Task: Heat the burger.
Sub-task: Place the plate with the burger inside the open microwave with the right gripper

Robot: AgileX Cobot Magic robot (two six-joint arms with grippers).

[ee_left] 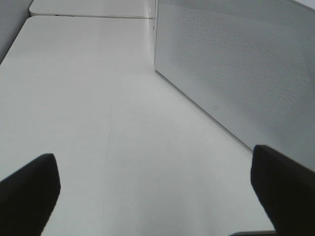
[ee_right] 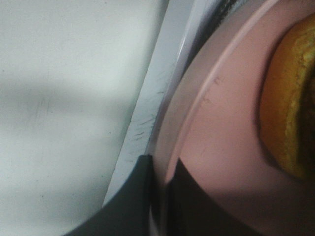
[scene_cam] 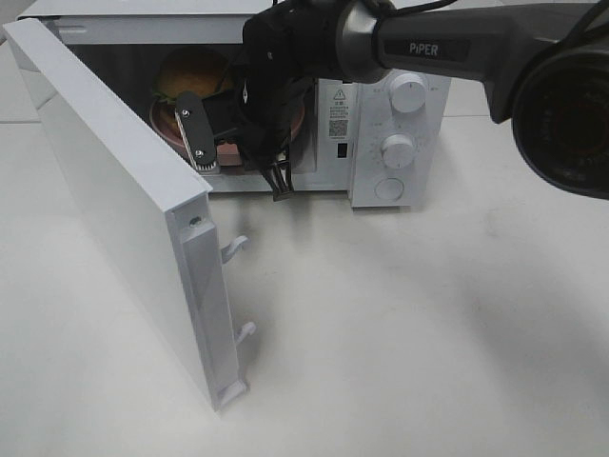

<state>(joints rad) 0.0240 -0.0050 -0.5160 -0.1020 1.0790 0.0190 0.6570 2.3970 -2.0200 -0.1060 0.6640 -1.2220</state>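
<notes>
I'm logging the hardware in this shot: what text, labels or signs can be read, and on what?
"PiPER": on the right arm.
Warning triangle and QR code: on a sticker on the microwave; its print is too small to read.
Markings around the knobs: too small to read.
Wrist views: no text.

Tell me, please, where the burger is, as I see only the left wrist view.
Observer: The burger sits on a pink plate inside the microwave.
Operator: Is the right gripper holding anything?
Observer: Yes, the right gripper is shut on the plate's rim, with a finger on each side.
Operator: Could the door be closed now?
Observer: Probably not. The door stands wide open, and the right arm reaches into the opening.
</notes>
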